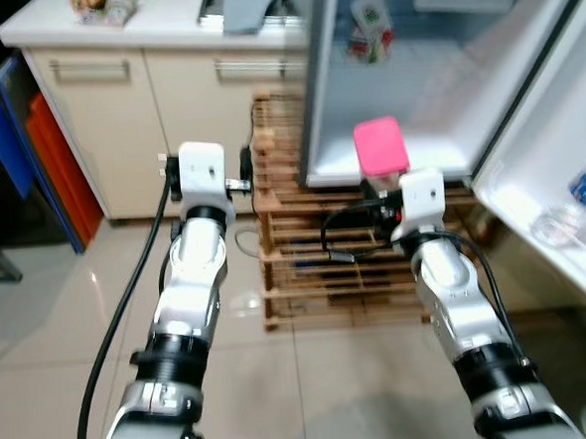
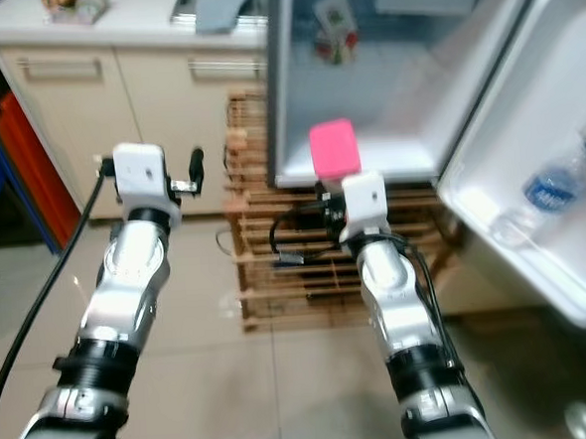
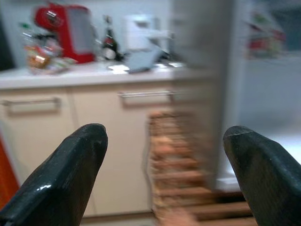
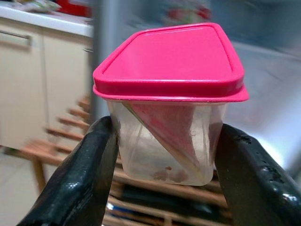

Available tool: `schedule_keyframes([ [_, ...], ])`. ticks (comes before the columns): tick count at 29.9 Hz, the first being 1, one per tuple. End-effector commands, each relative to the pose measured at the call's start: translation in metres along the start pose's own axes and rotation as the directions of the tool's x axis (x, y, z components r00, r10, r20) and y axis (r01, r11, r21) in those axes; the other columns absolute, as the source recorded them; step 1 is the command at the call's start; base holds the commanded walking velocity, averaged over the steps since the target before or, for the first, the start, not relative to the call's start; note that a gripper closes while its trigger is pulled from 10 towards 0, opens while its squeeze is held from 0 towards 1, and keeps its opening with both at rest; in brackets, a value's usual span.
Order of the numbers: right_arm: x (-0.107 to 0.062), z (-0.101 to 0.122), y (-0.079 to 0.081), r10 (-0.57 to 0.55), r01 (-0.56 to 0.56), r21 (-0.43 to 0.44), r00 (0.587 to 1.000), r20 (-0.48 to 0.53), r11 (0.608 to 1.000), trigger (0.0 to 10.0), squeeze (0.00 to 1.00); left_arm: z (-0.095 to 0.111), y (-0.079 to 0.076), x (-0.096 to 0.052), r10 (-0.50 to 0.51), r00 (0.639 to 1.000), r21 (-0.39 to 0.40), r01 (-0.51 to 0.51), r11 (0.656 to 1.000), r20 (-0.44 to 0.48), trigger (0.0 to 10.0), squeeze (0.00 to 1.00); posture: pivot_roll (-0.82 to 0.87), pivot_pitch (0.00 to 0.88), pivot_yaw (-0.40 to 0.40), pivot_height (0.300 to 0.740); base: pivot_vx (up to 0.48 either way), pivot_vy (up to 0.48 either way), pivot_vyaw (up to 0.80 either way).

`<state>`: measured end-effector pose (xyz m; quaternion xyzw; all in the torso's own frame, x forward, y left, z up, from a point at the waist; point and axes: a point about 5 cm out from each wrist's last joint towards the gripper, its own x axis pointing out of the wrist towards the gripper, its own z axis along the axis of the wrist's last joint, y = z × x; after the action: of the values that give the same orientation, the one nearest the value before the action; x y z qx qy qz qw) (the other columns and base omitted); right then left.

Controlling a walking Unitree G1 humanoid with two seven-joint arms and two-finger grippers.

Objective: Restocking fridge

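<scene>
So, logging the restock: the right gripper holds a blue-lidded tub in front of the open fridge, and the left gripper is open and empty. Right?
Not quite: the tub has a pink lid, as the right wrist view shows. The rest holds: the right gripper grips it before the open fridge, and the left gripper is open and empty.

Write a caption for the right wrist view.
Right tool grips a clear container with pink lid before the open fridge.

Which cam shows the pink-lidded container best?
Right wrist view: the pink-lidded container sits close up, clear body clamped between the right tool's fingers. Both eye views show mostly its pink lid, small, before the open fridge.
</scene>
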<state>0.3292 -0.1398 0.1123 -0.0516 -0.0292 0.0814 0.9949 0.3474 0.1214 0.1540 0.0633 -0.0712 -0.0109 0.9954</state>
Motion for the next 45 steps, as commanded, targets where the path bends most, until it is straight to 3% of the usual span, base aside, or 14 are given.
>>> schedule_keyframes([
  [1,0.001,0.004,0.0,-0.01,0.01,-0.001,1.0,0.02,1.0,0.0,0.0,0.009,-0.005,0.002,-0.049,0.998,-0.008,0.049,0.999,0.043,10.0,0.0,-0.05,0.0,-0.018,0.74,0.0,0.0,0.0],
  [4,0.001,0.004,0.001,-0.01,0.01,0.004,1.0,0.022,1.0,0.0,0.0,0.012,-0.007,0.001,-0.093,0.994,-0.037,0.095,0.995,0.059,10.0,0.0,-0.05,0.0,-0.015,0.74,0.286,0.0,0.0],
  [10,0.003,0.008,0.003,-0.013,0.013,0.009,0.999,0.047,1.0,0.0,0.0,0.015,-0.012,0.001,-0.124,0.989,-0.023,0.126,0.992,0.078,10.0,0.0,-0.05,0.0,-0.013,0.74,0.48,0.0,0.0],
  [32,0.016,0.025,0.007,0.025,-0.024,-0.013,0.994,0.103,1.0,0.0,0.0,0.025,-0.012,-0.005,-0.128,0.981,-0.027,0.133,0.991,0.147,10.0,0.0,-0.03,0.0,-0.032,0.74,0.48,0.0,0.0],
  [33,0.017,0.032,0.01,0.037,-0.036,-0.015,0.991,0.126,0.999,0.0,0.0,0.042,-0.012,-0.009,-0.122,0.966,-0.031,0.133,0.991,0.23,10.0,0.0,-0.03,0.0,-0.034,0.74,0.48,0.0,0.0],
  [34,0.017,0.032,0.01,0.037,-0.036,-0.015,0.991,0.126,0.999,0.0,0.0,0.042,-0.012,-0.009,-0.122,0.966,-0.031,0.133,0.991,0.23,10.0,0.0,-0.03,0.0,-0.034,0.74,0.48,0.0,0.0],
  [35,0.019,0.039,0.012,0.048,-0.046,-0.02,0.986,0.156,0.999,0.0,0.0,0.06,-0.011,-0.014,-0.113,0.944,-0.033,0.13,0.991,0.311,10.0,0.0,-0.03,0.0,-0.034,0.74,0.48,0.0,0.0],
  [38,0.019,0.049,0.015,0.059,-0.057,-0.02,0.98,0.191,0.998,0.0,0.0,0.073,-0.012,-0.018,-0.119,0.923,-0.021,0.136,0.99,0.367,10.0,0.0,-0.02,0.0,-0.04,0.74,0.48,0.0,0.0],
  [39,0.021,0.063,0.019,0.074,-0.073,-0.013,0.968,0.241,0.997,0.0,0.0,0.09,-0.015,-0.024,-0.133,0.888,-0.003,0.149,0.989,0.44,10.0,0.0,-0.02,0.0,-0.043,0.74,0.48,0.0,0.0],
  [40,0.021,0.063,0.019,0.074,-0.073,-0.013,0.968,0.241,0.997,0.0,0.0,0.09,-0.015,-0.024,-0.133,0.888,-0.003,0.149,0.989,0.44,10.0,0.0,-0.02,0.0,-0.043,0.74,0.48,0.0,0.0],
  [42,0.024,0.077,0.024,0.096,-0.1,0.001,0.954,0.283,0.995,0.0,0.0,0.111,-0.018,-0.033,-0.152,0.825,0.032,0.161,0.986,0.545,10.0,0.0,-0.01,0.0,-0.05,0.74,0.24,0.0,0.0],
  [45,0.026,0.08,0.027,0.11,-0.115,0.003,0.95,0.291,0.993,0.0,0.0,0.117,-0.018,-0.035,-0.16,0.807,0.052,0.159,0.986,0.568,10.0,0.0,-0.01,0.0,-0.052,0.74,0.0,0.0,0.0],
])
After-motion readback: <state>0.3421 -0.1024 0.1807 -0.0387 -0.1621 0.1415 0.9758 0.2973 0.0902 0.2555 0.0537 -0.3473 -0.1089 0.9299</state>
